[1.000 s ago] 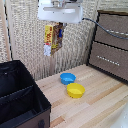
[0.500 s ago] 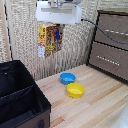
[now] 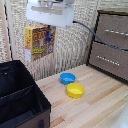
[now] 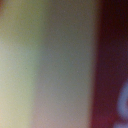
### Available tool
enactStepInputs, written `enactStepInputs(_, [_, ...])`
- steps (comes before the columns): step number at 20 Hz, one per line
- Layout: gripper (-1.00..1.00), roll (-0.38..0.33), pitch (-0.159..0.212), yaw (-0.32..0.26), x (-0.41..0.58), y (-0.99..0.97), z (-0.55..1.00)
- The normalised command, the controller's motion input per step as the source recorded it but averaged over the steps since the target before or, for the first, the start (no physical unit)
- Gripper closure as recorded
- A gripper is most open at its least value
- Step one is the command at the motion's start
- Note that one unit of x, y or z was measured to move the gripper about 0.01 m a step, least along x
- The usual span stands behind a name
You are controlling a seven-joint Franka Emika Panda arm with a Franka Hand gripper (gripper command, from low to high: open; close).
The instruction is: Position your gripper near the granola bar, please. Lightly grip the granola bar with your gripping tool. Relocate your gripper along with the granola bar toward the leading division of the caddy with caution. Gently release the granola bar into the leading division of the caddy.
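The granola bar box (image 3: 39, 43), orange-red-yellow with busy print, hangs upright in the air below my gripper (image 3: 48, 31). The gripper's small dark and blue fingers are shut on the box's upper edge under the white wrist plate (image 3: 50, 12). The box hangs high above the table, just past the far edge of the black caddy (image 3: 20, 97), which stands at the exterior view's lower left, with a divider splitting it into compartments. The wrist view is a blur of pale and dark red surfaces, the box (image 4: 112, 65) pressed close to the lens.
A blue bowl (image 3: 67, 78) and a yellow bowl (image 3: 76, 90) sit on the wooden table (image 3: 95, 107). A dark drawer cabinet (image 3: 111, 45) stands at the exterior view's right. A wicker wall is behind. A grey cable (image 3: 92, 35) runs from the arm.
The gripper and the granola bar box have moved slightly toward the exterior view's left, nearer the caddy. The bowls and the caddy have not moved.
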Motion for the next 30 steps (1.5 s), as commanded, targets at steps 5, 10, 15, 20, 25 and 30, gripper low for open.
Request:
enactStepInputs(5, [1.0, -0.016, -0.006, -0.165, 0.0, 0.8, -0.14])
enactStepInputs(10, [1.0, -0.037, 0.002, -0.155, -0.004, 0.8, -0.24])
enactStepInputs(15, [1.0, -0.073, 0.056, -0.124, -0.113, 0.81, -0.39])
enactStepInputs(20, [1.0, -0.124, 0.092, -0.142, -0.199, 0.71, -0.49])
enactStepInputs(25, [1.0, -0.15, -0.054, -0.173, 0.0, 0.53, -0.65])
enactStepInputs(30, [-1.0, -0.061, -0.035, -0.086, 0.027, 0.23, -0.23])
